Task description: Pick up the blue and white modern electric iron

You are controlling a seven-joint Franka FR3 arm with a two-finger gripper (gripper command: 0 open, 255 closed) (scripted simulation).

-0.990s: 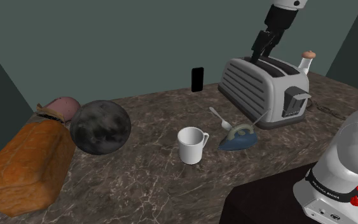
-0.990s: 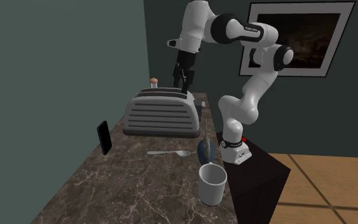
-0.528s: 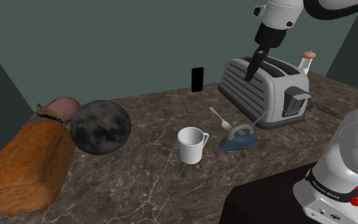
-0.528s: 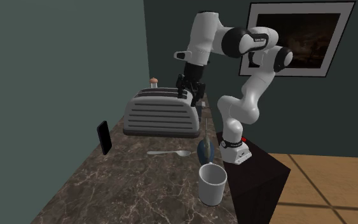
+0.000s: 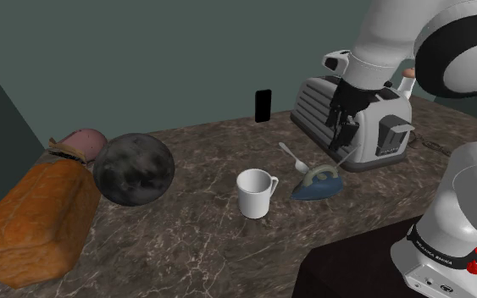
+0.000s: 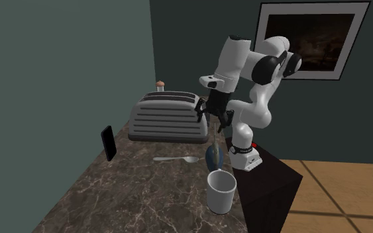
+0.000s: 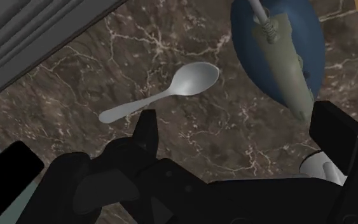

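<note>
You have a dark blue and grey-green iron, a white mug and a silver spoon on a brown, white-veined marble countertop

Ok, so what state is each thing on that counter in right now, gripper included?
gripper: open, above the counter, holding nothing.
iron: sole down on the counter, not held.
spoon: lying flat, apart from the iron.
mug: upright.
toaster: standing upright.
phone: standing on end by the wall.
</note>
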